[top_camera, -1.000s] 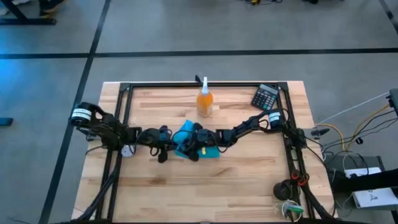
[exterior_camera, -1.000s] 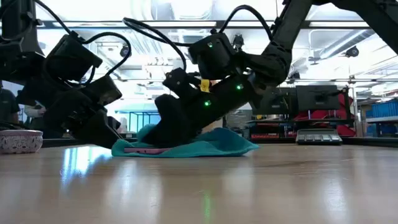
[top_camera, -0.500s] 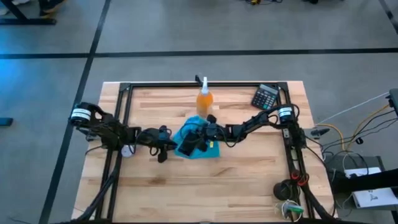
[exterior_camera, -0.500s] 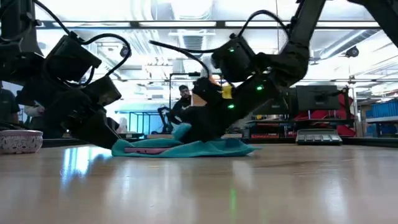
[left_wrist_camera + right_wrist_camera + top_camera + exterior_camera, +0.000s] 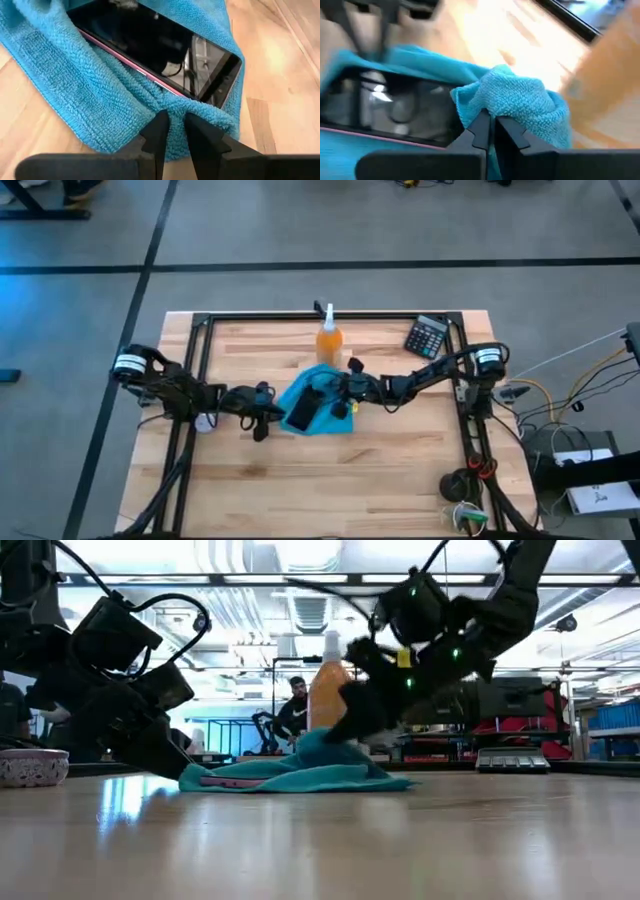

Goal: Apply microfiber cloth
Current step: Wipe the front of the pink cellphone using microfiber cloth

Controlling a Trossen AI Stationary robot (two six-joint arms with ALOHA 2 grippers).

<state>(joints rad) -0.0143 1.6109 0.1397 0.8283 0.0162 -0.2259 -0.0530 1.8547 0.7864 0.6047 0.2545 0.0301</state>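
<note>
The turquoise microfiber cloth (image 5: 318,408) lies spread on the wooden table, with a black phone (image 5: 300,412) flat on top of it. My left gripper (image 5: 274,414) is low at the cloth's left edge, shut on the cloth. My right gripper (image 5: 336,394) comes in from the right, above the cloth's far right part, and is shut on a bunched-up piece of it (image 5: 322,743). In the left wrist view the phone (image 5: 155,50) shows a dark screen and a pink side edge. My left gripper pinches a ridge of the cloth's edge (image 5: 176,111) between its two fingers, just beside the phone's end. The fingers come low and slanting down from the table's left. The cloth stays flat on the table there. My right gripper pinches a bunched fold of the cloth (image 5: 512,102) between its two fingers, slanting down from the table's right. That fold (image 5: 320,745) is raised above the rest of the cloth, which stays on the table under the phone.
An orange spray bottle (image 5: 329,340) stands just behind the cloth, close to my right gripper. A calculator (image 5: 428,336) lies at the far right. A small bowl (image 5: 32,766) sits at the left. A black frame (image 5: 330,317) runs along the table's edges.
My right gripper has gone toward the table's right edge and up, off the phone, keeping hold of the cloth. The cloth's part under it has been drawn off the phone and lifted into a peak, and the phone's screen now shows. My left gripper has kept still.
</note>
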